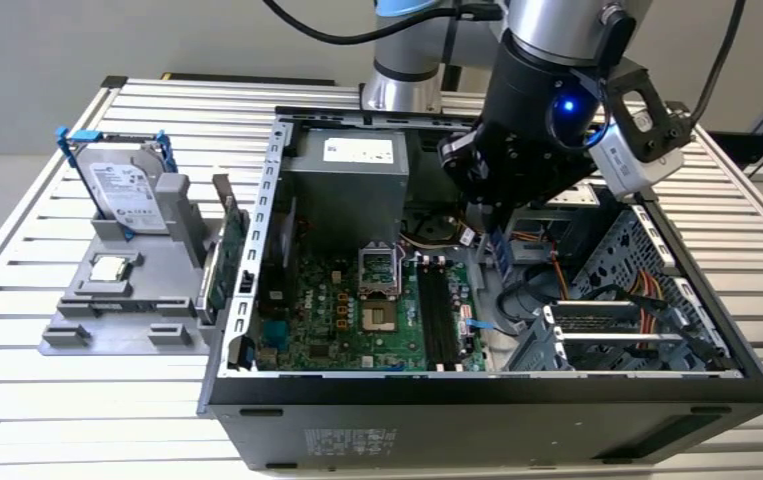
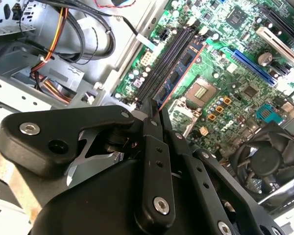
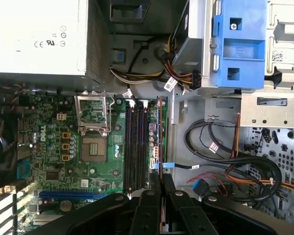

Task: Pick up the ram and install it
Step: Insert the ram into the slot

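Setting: open black metal computer case [image 1: 269, 200] lying on its side on a slatted metal table [image 1: 34, 400]; the green motherboard [image 3: 105, 169] faces up inside it.
Gripper: black two-finger gripper [image 3: 159, 177] reaching down into the case, toward the exterior view's right of the board; its fingers are pressed together on the thin board, one on each flat face.
Ram: long, narrow, dark memory stick with an orange-tan edge [image 2: 182, 73], pinched near the middle and seen edge-on in the first wrist view [image 3: 159, 129].
Position: the ram runs parallel to the long black memory slots [image 3: 135, 142], just beside them on the side away from the square silver processor socket [image 3: 93, 147]. It is not seated.
Handling, judged: light, stiff and thin; brittle under twisting, with exposed chips and contacts.
Where to hold, judged: the flat faces near the upper edge, away from the contact edge, keeping the board upright and in line with the slot.
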Robot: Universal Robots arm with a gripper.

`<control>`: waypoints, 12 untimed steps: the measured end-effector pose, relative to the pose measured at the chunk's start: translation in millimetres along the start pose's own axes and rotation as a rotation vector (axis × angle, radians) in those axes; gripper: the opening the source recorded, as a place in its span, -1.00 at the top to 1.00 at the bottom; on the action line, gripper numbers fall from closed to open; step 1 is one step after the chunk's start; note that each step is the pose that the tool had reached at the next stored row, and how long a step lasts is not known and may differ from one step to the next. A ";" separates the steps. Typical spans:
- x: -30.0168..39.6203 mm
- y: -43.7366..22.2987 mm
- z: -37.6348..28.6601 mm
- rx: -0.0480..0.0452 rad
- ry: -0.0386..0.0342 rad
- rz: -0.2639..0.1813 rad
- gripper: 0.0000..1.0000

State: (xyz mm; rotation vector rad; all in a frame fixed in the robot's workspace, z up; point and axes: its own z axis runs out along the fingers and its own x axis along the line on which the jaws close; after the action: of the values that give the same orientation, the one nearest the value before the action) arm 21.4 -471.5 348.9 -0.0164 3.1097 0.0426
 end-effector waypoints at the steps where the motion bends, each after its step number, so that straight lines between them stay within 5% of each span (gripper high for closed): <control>1: 0.0 0.0 0.3 0.0000 -0.0001 0.000 1.00; 12: 0.1 -0.1 4.4 -0.0001 -0.0007 0.000 1.00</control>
State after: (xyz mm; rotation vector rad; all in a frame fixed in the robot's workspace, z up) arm 21.5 -471.5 344.6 -0.0166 3.1090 0.0427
